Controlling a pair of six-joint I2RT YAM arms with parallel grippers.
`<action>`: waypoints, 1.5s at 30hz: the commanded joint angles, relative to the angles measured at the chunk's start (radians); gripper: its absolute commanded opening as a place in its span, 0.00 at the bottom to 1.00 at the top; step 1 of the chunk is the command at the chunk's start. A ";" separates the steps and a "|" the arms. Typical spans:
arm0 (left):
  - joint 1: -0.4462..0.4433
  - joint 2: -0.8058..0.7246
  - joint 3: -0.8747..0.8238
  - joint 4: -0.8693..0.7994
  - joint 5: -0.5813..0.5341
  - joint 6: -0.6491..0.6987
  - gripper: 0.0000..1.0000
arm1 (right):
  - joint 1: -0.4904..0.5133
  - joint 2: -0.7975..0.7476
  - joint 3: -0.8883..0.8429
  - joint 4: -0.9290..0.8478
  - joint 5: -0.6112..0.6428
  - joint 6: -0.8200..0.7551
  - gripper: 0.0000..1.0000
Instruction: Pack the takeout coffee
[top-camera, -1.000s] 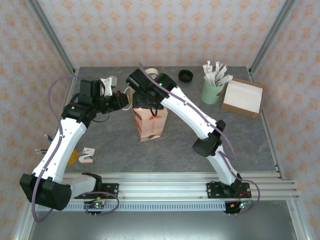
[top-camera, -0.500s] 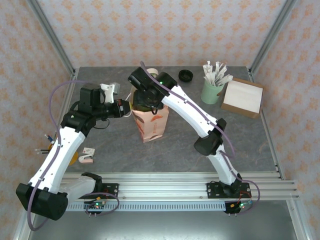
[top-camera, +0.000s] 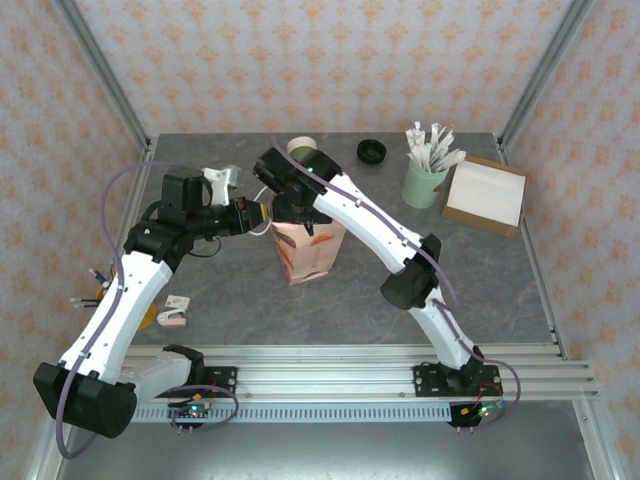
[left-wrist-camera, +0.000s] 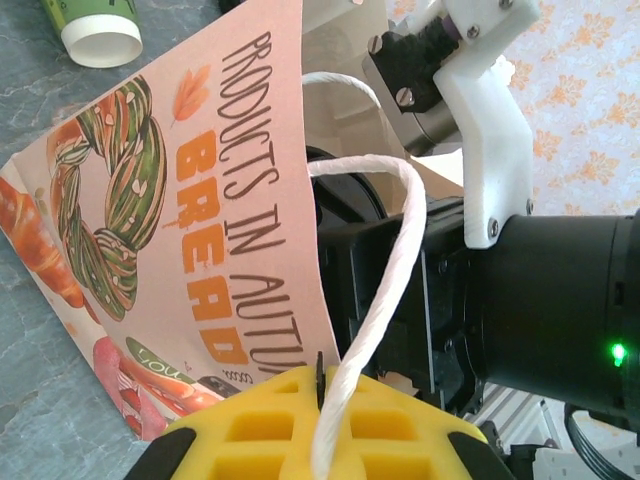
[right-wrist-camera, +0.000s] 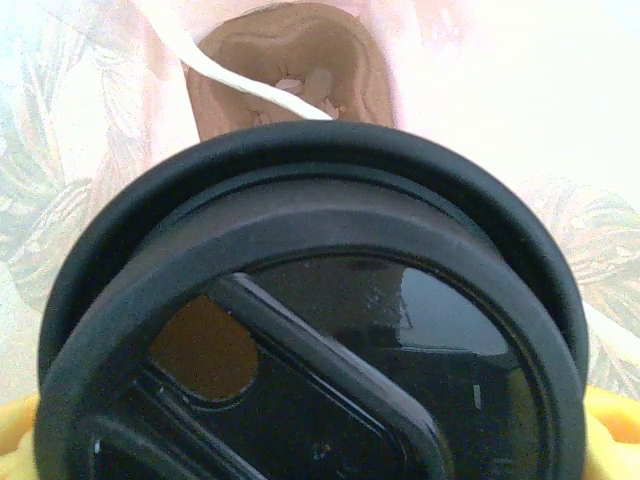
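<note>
Our right gripper (right-wrist-camera: 312, 430) is clamped on a coffee cup (right-wrist-camera: 320, 300): a yellow pad (right-wrist-camera: 612, 425) shows at each side of its black lid, and pink paper surrounds it, so the cup sits at the mouth of the bag (top-camera: 312, 255). Our left gripper (left-wrist-camera: 320, 440) is pressed together on the bag's white string handle (left-wrist-camera: 390, 250), at the bag's upper left edge.

For room, we see the bag standing upright near the middle of the table (top-camera: 480, 290), with bare grey surface on its near side and to its right. Along the back edge stand a second cup (top-camera: 300, 147) without a lid and a loose lid (top-camera: 372, 151), well apart from each other. A mint cup of sticks (top-camera: 423, 183) and a box (top-camera: 485, 195) fill the back right corner.

We see the right arm rising from the near right, elbow bent over the table's right half, forearm running up and left, wrist tipped down into the bag. The left arm climbs along the left side, then bends right, its wrist roughly level and pointing at the bag.
</note>
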 joint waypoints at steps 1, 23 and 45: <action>-0.021 0.008 0.012 0.054 -0.007 -0.058 0.00 | 0.035 0.006 0.031 -0.030 0.014 -0.046 0.45; 0.031 -0.088 0.140 -0.168 -0.079 0.144 0.28 | 0.138 -0.196 -0.317 0.253 0.132 -0.205 0.43; 0.057 0.362 0.512 -0.282 0.135 1.174 0.72 | 0.062 -0.512 -0.839 0.601 -0.170 -1.079 0.44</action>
